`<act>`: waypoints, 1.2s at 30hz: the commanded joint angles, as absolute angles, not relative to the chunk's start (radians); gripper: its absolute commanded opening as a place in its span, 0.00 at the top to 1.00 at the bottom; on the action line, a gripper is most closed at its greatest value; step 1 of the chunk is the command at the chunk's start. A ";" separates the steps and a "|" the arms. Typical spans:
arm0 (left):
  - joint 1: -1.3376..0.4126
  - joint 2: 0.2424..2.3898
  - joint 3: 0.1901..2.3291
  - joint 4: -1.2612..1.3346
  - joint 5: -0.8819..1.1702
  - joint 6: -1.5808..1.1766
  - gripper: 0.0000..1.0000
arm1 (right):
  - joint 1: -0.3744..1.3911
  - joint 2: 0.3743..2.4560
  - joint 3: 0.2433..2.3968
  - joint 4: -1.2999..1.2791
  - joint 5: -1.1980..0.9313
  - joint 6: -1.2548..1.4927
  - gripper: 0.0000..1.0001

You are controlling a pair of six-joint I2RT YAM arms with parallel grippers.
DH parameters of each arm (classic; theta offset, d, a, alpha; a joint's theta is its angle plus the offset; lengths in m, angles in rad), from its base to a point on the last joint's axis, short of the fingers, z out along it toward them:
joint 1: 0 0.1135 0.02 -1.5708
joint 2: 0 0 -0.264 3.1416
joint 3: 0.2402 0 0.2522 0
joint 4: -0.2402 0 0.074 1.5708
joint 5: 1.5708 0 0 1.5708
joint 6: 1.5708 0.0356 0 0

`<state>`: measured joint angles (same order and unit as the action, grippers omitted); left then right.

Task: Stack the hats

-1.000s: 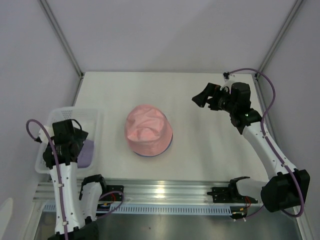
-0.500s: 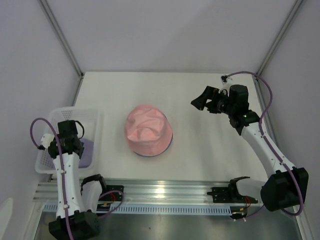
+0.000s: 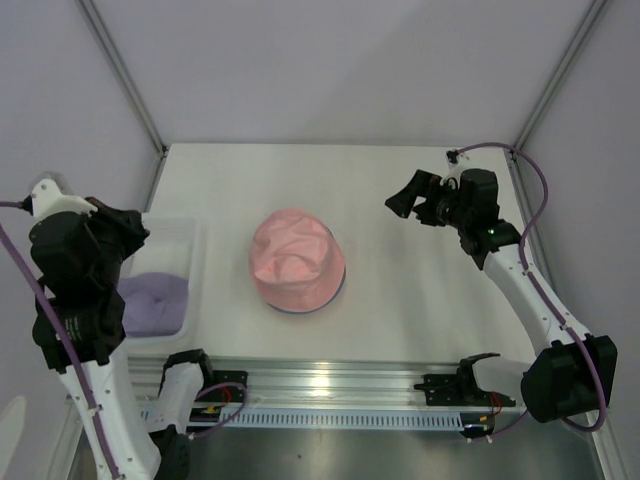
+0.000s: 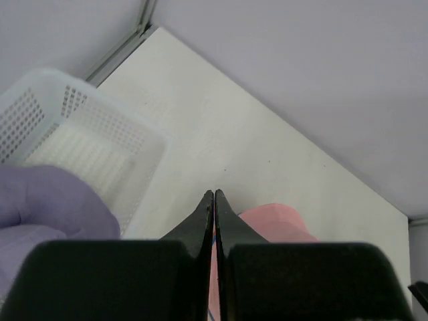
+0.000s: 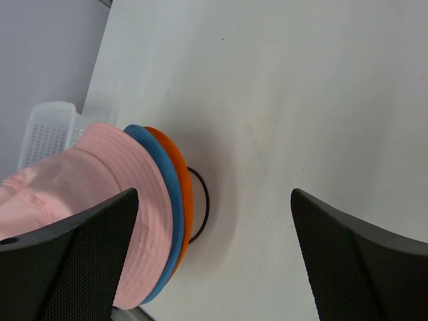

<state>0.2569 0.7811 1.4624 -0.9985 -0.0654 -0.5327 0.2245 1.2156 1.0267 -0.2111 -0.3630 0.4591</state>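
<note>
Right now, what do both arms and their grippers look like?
Both the left arm and right arm have white links, black joints and a purple cable looping alongside. The left gripper has black fingers tapering to thin tips; the right gripper has black fingers with a fine mesh texture.

It was a robotics lab's test cell. A white table [image 3: 400,200] stood boxed in by plain pale panels [image 3: 330,70] set between metal posts [image 3: 125,75]. Two robot arms, the left arm [image 3: 75,290] and the right arm [image 3: 525,285], rose from an aluminium rail [image 3: 330,385] at the near edge, with purple cables [image 3: 490,146] looped along them.
</note>
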 commanded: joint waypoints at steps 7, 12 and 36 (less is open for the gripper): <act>0.195 0.786 1.468 -1.233 -0.448 -0.565 0.02 | 0.219 1.187 1.043 -0.169 -0.359 0.482 0.00; 0.247 0.710 1.148 -1.203 -0.561 -0.811 0.00 | 0.219 1.291 1.100 -0.153 -0.442 0.482 0.00; 0.683 0.807 0.657 -0.687 -0.187 -0.796 0.23 | 0.344 1.353 1.266 -0.279 -0.390 0.474 0.00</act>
<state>0.6701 0.7979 0.6582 -0.7998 -0.2764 -0.8558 0.3454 1.3956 1.2217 -0.2680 -0.4206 0.4950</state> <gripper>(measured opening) 0.793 0.993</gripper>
